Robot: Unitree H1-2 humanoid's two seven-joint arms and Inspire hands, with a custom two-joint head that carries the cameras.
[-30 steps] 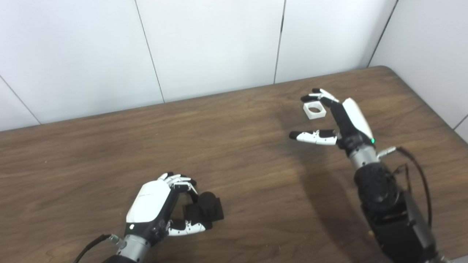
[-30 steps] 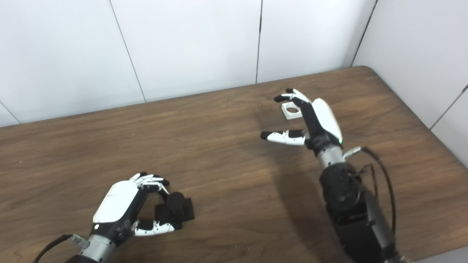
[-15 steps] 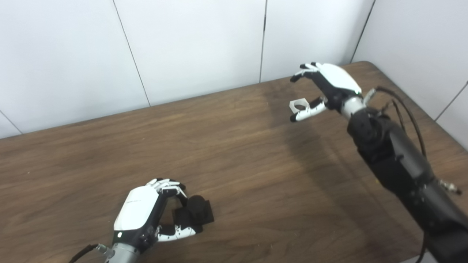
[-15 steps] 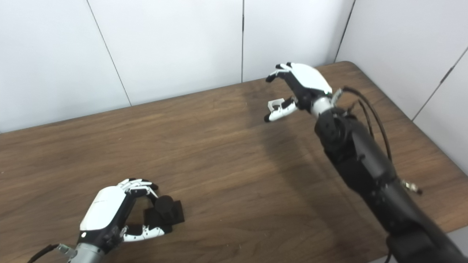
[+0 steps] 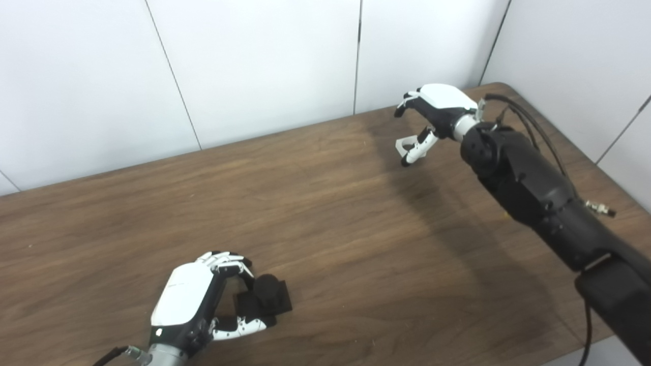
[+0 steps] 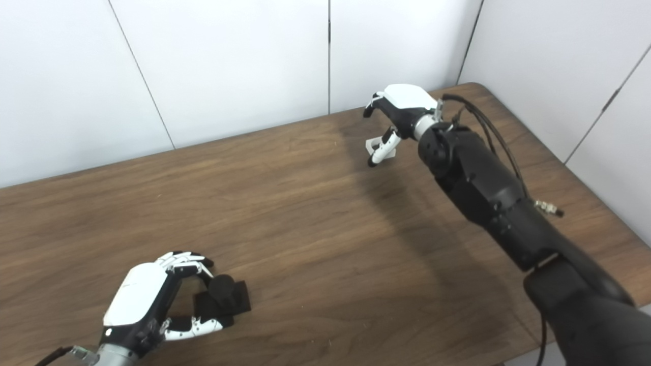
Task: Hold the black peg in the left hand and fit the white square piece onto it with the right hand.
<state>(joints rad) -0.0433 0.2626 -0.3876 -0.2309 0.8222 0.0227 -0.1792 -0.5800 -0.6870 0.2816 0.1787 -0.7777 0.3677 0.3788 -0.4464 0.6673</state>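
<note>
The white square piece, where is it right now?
The white square piece sits far back on the right of the table, under the right hand, partly behind its thumb.

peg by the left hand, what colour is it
Black peg, clearest in the right eye view.

Dark brown wood-grain worktop (image 5: 325,213), streaked lighter along the grain; matte black peg on a square black base (image 5: 264,300); small white square piece (image 5: 405,146); left hand (image 5: 196,300) with a glossy white back shell, black-and-white fingers; right hand (image 5: 437,109) likewise white-shelled, on a black forearm; plain white wall panels (image 5: 254,66) with dark seams.
</note>
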